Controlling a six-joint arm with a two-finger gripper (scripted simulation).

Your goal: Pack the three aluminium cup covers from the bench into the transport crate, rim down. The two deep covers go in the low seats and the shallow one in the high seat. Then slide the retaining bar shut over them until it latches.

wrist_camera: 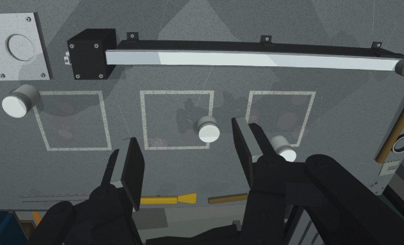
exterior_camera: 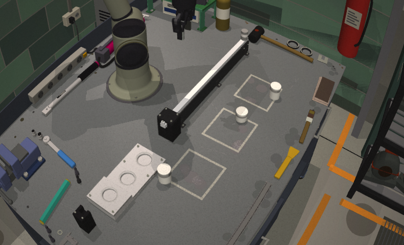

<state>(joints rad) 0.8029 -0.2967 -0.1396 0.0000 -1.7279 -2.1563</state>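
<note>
My gripper (exterior_camera: 180, 32) (wrist_camera: 187, 154) hangs open and empty high above the far side of the bench, well away from the three white cup covers. One cover (exterior_camera: 164, 173) (wrist_camera: 19, 101) stands next to the crate plate (exterior_camera: 126, 180) (wrist_camera: 14, 45), at the corner of the near taped square. A second cover (exterior_camera: 241, 114) (wrist_camera: 208, 129) stands in the middle square. The third (exterior_camera: 275, 90) (wrist_camera: 283, 148) stands at the edge of the far square, partly hidden behind a finger in the wrist camera. The plate shows three round seats. The long bar (exterior_camera: 210, 78) (wrist_camera: 246, 58) runs from a black block (exterior_camera: 169, 123) towards a knob (exterior_camera: 244, 33).
The brown canister (exterior_camera: 223, 13) stands at the far edge near my gripper. A mallet (exterior_camera: 278, 42) and two rings (exterior_camera: 299, 47) lie beyond the bar's end. A yellow scraper (exterior_camera: 286, 161) and a brush (exterior_camera: 307, 126) lie on the right. A vise (exterior_camera: 14, 161), a ratchet and a green bar sit on the left.
</note>
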